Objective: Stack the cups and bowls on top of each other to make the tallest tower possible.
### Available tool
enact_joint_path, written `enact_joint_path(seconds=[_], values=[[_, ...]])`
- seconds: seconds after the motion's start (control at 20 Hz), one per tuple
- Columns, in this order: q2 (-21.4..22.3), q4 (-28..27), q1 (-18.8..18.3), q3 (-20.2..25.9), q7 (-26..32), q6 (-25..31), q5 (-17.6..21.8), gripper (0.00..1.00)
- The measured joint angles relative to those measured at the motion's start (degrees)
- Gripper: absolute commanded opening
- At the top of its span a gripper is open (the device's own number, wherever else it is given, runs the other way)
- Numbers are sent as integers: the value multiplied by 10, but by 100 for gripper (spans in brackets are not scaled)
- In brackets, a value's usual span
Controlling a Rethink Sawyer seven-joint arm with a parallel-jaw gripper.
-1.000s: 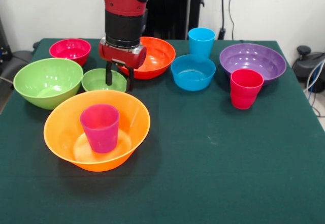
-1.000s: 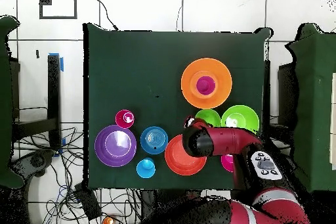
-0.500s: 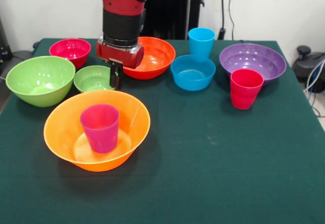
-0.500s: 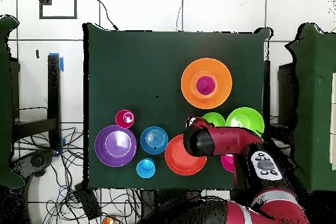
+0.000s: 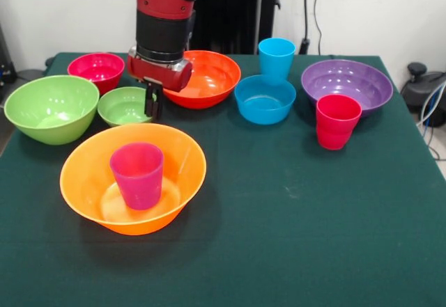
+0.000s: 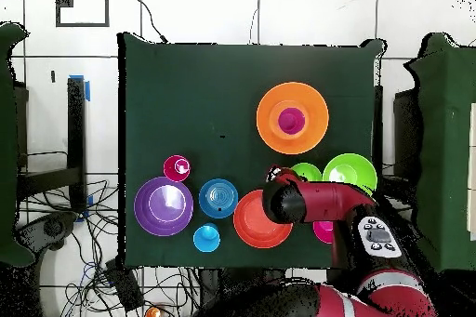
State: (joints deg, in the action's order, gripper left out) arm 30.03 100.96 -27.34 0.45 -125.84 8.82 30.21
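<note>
the jaws (image 5: 152, 103) look nearly closed at the rim of the small lime green bowl (image 5: 124, 106); whether they pinch that rim cannot be told. the large lime green bowl (image 5: 51, 108) sits by the bench (image 5: 300, 209) edge beside it, touching or nearly so. the large orange bowl (image 5: 132, 177), nearer the middle of the bench, holds the upright purple-magenta cup (image 5: 137, 175). along the robot's edge sit the pink-red bowl (image 5: 96, 69), red-orange bowl (image 5: 209, 77), blue bowl (image 5: 264, 99), sky blue cup (image 5: 276, 58), purple bowl (image 5: 346, 84) and red-pink cup (image 5: 336, 121).
</note>
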Motion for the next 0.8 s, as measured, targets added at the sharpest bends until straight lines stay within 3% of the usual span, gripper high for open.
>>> enact_joint_path(seconds=[0.5,0.8], values=[[10,0,0,-3,0,3,0,0],[67,1,9,-4,0,62,-19,0]])
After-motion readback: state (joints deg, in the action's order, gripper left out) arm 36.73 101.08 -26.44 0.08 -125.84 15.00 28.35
